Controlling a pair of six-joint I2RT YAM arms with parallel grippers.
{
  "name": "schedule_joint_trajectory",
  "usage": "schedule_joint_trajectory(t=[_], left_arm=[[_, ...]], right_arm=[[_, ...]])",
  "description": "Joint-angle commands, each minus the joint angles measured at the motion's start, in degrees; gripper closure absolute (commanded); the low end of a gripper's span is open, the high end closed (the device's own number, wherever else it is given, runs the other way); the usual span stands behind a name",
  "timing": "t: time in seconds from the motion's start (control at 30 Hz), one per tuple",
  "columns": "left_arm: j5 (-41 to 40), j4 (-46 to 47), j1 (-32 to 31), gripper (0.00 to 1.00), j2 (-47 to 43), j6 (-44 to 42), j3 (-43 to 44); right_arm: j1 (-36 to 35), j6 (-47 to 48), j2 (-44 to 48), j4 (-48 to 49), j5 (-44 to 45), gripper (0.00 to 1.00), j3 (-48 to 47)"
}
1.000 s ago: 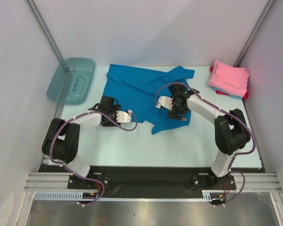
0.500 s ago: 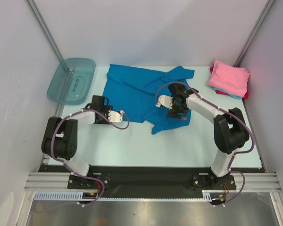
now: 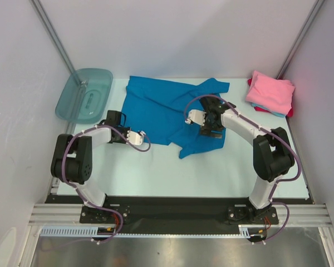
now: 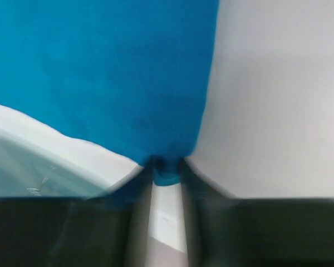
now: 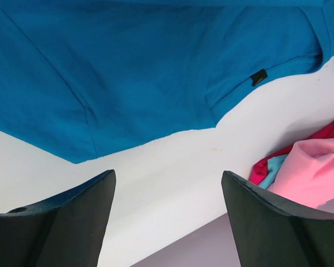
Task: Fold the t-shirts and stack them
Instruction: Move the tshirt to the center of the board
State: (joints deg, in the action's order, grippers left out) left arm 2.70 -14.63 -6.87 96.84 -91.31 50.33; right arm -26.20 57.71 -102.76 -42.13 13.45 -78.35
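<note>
while both low over the blue t-shirt point(image 3: 156, 105), left hand point(image 4: 166, 167) tight on its corner, right hand point(image 5: 168, 186) agape

Pale tabletop point(image 3: 156, 172), plain white walls point(image 3: 172, 39), slanted metal corner posts point(image 3: 51, 33), perhaps brushed steel point(image 3: 172, 253) at near edge

Top view: even, diffuse light is falling from overhead; the arms are casting only faint, soft shadows on the pale matte table point(image 3: 156, 172). The folded pink t-shirt point(image 3: 271, 92) is throwing a rosy tint onto the right wall point(image 3: 317, 111).
Left wrist view: the left gripper point(image 4: 166, 167) is smearing heavily, and the bright blue cloth t-shirt point(image 4: 100, 72) is reading soft.
Right wrist view: the cloth is rendering sharp; the right gripper point(image 5: 167, 175) is showing dark and underexposed.
</note>
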Motion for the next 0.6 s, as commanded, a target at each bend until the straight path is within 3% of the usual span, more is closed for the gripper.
schedule_joint_trajectory(t=[0.0,0.03,0.37,0.57], left_arm=[[4.77,-8.73,0.81,0.90,2.74,-1.95,2.67],[4.86,-9.09,0.90,1.00,3.00,-1.60,3.72],[5.64,-17.43,2.56,1.00,0.12,8.94,12.33],[4.07,-18.94,4.50,1.00,-1.83,9.92,15.50]], right_arm=[[0.62,1.08,-0.16,0.29,1.66,0.17,-2.34],[0.62,1.09,-0.33,0.38,1.93,0.17,-2.51],[1.32,-0.32,-0.34,-4.27,-2.72,0.17,-3.22],[1.32,1.96,1.51,-7.70,-7.03,0.16,1.70]])
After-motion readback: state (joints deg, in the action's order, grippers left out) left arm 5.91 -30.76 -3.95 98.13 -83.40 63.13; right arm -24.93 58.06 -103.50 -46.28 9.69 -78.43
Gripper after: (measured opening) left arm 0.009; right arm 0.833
